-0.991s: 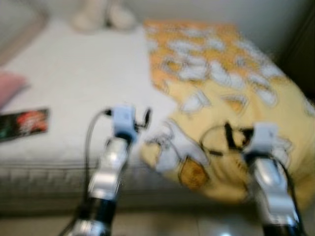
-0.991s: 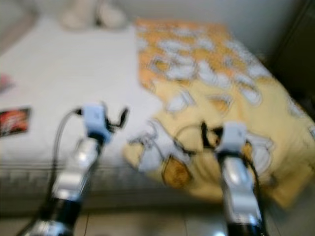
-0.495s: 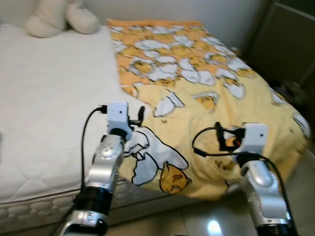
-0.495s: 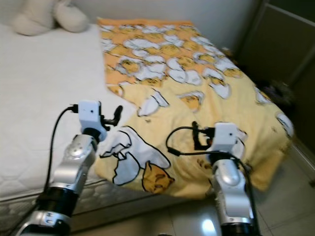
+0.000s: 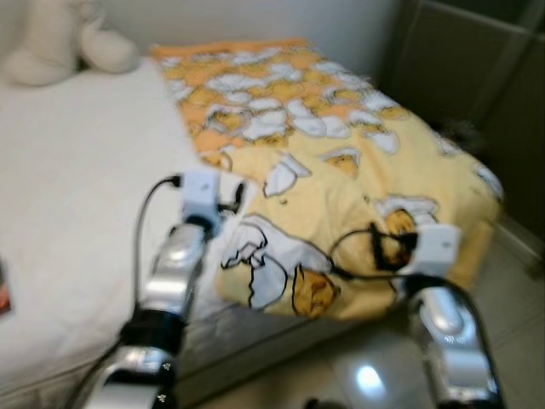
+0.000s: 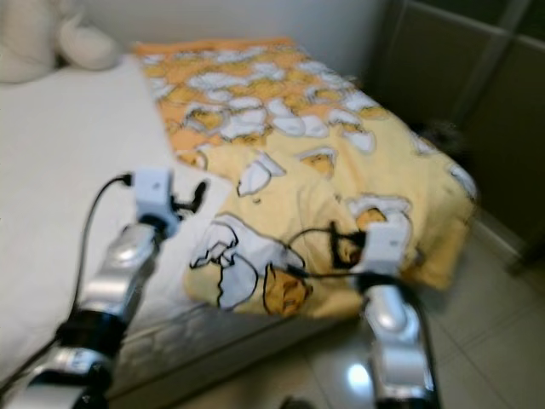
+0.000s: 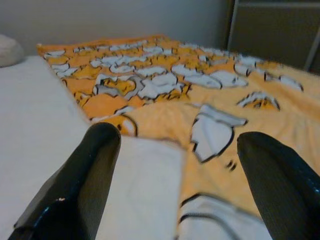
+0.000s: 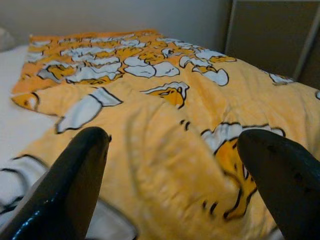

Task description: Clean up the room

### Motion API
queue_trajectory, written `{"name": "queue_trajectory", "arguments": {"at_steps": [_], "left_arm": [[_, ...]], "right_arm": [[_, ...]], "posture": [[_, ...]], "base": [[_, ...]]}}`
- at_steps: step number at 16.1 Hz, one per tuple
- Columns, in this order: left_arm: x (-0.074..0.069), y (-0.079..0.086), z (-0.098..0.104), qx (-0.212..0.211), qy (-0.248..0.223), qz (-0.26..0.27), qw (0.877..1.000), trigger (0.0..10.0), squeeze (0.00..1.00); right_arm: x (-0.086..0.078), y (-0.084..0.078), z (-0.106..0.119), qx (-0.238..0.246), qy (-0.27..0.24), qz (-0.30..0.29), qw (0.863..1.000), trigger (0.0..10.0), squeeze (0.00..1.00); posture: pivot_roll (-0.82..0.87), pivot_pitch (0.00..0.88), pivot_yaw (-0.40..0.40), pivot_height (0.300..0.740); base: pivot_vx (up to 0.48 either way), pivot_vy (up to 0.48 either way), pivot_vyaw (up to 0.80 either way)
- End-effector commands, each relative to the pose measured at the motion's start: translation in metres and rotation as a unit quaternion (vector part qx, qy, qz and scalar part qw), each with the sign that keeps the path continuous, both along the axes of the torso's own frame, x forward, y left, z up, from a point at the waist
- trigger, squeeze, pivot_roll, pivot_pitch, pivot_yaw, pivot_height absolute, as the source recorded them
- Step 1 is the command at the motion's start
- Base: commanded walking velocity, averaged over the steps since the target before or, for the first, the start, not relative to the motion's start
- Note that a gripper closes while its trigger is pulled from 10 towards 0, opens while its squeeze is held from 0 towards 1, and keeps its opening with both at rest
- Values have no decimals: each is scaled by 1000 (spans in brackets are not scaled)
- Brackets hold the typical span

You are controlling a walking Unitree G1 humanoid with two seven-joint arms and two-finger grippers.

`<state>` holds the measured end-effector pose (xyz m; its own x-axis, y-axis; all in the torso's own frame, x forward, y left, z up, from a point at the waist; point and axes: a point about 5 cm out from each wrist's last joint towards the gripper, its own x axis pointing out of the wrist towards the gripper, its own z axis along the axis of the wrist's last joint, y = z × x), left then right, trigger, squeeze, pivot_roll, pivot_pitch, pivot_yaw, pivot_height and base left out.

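Observation:
A yellow blanket (image 5: 341,162) printed with ducks and eggshells covers the right half of a bed with a white mattress (image 5: 77,196). It lies rumpled, and its near edge hangs over the bedside. My left gripper (image 5: 233,196) hovers open over the blanket's near left edge, where it meets the bare mattress. In the left wrist view its fingers (image 7: 85,170) stand wide apart with nothing between them. My right gripper (image 5: 383,247) is open too, held low in front of the blanket's hanging near corner. Its fingers (image 8: 75,175) frame the blanket (image 8: 165,115) without touching it.
A cream plush toy (image 5: 60,47) sits at the head of the bed, far left. A dark wardrobe (image 5: 477,77) stands to the right of the bed. Glossy tiled floor (image 5: 511,281) runs between them. A flat reddish item (image 5: 2,298) lies at the mattress's left edge.
The camera has swung to the right, so the bed has shifted left and the wardrobe and floor have come into view. Both arms stay raised with open fingers. The blanket has not moved.

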<state>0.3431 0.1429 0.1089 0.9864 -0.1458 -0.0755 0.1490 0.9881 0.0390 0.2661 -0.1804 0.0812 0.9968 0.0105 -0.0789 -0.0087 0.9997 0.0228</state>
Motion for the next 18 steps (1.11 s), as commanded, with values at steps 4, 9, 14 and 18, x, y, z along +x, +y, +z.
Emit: {"name": "queue_trajectory", "arguments": {"at_steps": [4,9,14,18], "left_arm": [[11,-16,-20,12,73,-30,997,10000,0],[11,-16,-46,46,156,-14,987,10000,0],[0,-2,-67,57,209,29,976,10000,0],[8,0,-51,40,138,10,990,10000,0]], "right_arm": [[-2,-6,7,-14,-13,-3,1000,10000,0],[-22,-8,2,-27,19,38,999,10000,0],[-63,-20,-16,-25,105,80,991,10000,0],[-77,-16,-15,-20,102,64,993,10000,0]], "posture": [[-116,0,-20,736],[-159,11,-70,736],[-248,108,-74,736],[-246,115,-53,736]], "base": [[0,0,0],[0,0,0],[0,0,0],[0,0,0]]}}
